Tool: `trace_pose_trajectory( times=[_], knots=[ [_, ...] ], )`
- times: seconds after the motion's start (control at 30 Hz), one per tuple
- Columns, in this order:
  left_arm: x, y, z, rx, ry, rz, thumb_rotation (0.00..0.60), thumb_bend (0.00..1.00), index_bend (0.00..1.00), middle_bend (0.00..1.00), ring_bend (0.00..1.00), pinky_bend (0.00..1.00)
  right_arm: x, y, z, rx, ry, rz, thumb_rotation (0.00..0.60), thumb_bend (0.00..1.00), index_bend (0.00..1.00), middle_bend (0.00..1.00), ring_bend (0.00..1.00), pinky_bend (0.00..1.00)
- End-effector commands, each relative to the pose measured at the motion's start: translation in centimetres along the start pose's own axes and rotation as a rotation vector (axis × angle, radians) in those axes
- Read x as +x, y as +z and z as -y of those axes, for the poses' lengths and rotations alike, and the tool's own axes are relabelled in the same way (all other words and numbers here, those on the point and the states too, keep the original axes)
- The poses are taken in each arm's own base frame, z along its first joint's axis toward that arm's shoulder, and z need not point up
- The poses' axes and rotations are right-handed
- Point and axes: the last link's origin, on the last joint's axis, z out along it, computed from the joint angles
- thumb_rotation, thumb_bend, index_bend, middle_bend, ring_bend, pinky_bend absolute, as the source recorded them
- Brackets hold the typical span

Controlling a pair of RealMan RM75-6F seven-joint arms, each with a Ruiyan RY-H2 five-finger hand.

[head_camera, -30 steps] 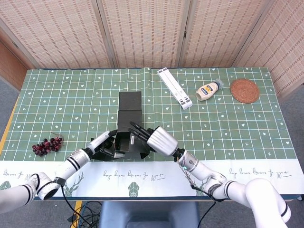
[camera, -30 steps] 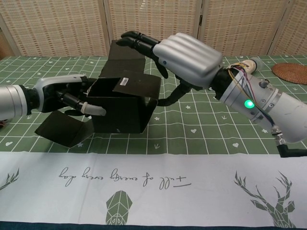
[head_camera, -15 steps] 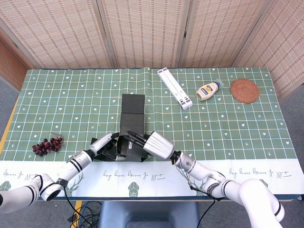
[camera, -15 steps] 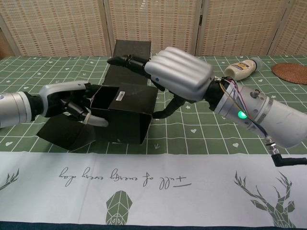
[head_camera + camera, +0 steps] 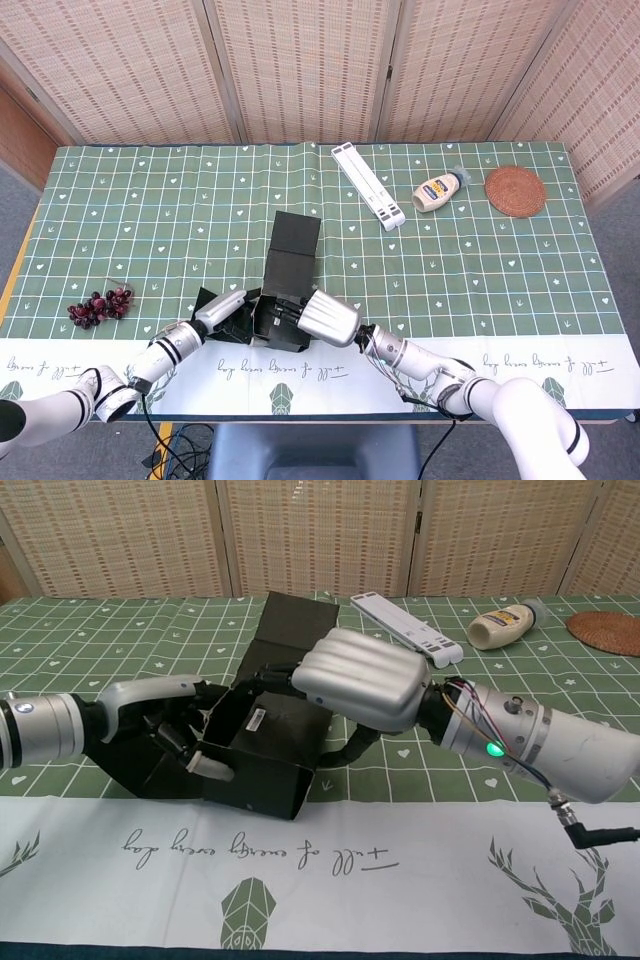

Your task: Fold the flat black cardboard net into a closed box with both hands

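Black box [image 5: 283,300] has slid nearer, turned clockwise

My right hand [image 5: 362,677] reaching its fingers over the box [image 5: 262,770] top, its palm off to the right, fingertips lost against black cardboard, left hand [image 5: 172,730] fingers partly buried in the box's side, both forearms cut off at frame edges

The cursive line printed along the white border of the tablecloth [image 5: 300,855] runs upside down from here and I can't make it out, and the small white label on the black cardboard box [image 5: 262,770] is too tiny to read.
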Motion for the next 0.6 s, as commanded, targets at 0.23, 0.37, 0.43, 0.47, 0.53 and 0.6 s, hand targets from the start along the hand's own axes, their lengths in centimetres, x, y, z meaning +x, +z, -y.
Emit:
trace_pose_trajectory(
  times=[0.23, 0.37, 0.43, 0.47, 0.53, 0.6],
  knots=[
    [-0.04, 0.07, 0.05, 0.003, 0.004, 0.008, 0.600, 0.12, 0.18, 0.25, 0.64, 0.93, -0.27, -0.04, 0.05, 0.012, -0.005, 0.031, 0.600, 0.19, 0.16, 0.25, 0.73, 0.99],
    [-0.08, 0.13, 0.02, 0.004, 0.004, 0.011, 0.600, 0.12, 0.17, 0.24, 0.64, 0.93, -0.29, 0.01, 0.12, 0.027, -0.008, 0.047, 0.600, 0.21, 0.18, 0.26, 0.73, 0.99],
    [-0.11, 0.16, 0.02, 0.004, 0.004, 0.011, 0.600, 0.12, 0.17, 0.24, 0.64, 0.93, -0.32, 0.02, 0.23, 0.031, -0.005, 0.054, 0.600, 0.22, 0.20, 0.27, 0.73, 0.99],
    [-0.13, 0.18, 0.01, 0.004, 0.004, 0.012, 0.600, 0.12, 0.17, 0.24, 0.63, 0.93, -0.35, 0.04, 0.27, 0.034, -0.006, 0.059, 0.600, 0.23, 0.21, 0.27, 0.73, 0.99],
    [-0.16, 0.20, 0.01, 0.004, 0.004, 0.014, 0.600, 0.12, 0.16, 0.23, 0.63, 0.93, -0.36, 0.06, 0.36, 0.039, -0.008, 0.067, 0.600, 0.24, 0.21, 0.27, 0.73, 0.99],
    [-0.16, 0.21, 0.00, 0.004, 0.004, 0.014, 0.600, 0.12, 0.16, 0.22, 0.63, 0.93, -0.38, 0.04, 0.39, 0.043, -0.009, 0.074, 0.600, 0.25, 0.22, 0.27, 0.73, 0.99]
  ],
)
